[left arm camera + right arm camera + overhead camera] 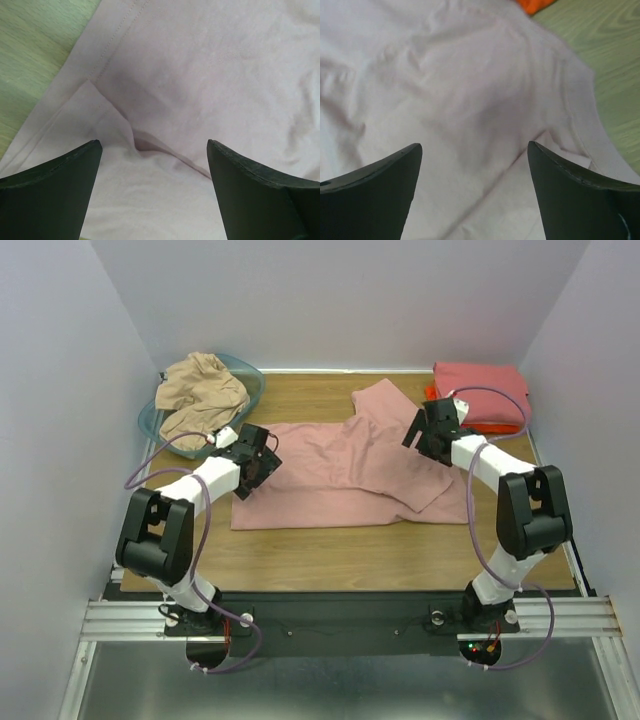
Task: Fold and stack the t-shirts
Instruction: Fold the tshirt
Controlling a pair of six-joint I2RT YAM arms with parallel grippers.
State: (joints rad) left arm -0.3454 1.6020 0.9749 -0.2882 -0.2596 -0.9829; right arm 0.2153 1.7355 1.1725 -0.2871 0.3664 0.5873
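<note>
A dusty pink t-shirt (340, 470) lies spread across the middle of the table, its right side folded over with a sleeve pointing to the back. My left gripper (262, 458) hovers open over the shirt's left edge; the wrist view shows its cloth (200, 75) with a hem seam and a fold between the fingers (55, 195). My right gripper (425, 432) hovers open over the shirt's right part (470, 85). A coral pink shirt (482, 388) lies folded at the back right on top of a bright orange one (495, 426). A tan-beige shirt (198, 392) lies crumpled in the basket.
The translucent teal basket (250, 380) stands at the back left corner. Pale grey walls close in the left, back and right sides. Bare wood table (400, 555) shows in front of the pink shirt. An orange scrap (535, 5) shows at the top of the right wrist view.
</note>
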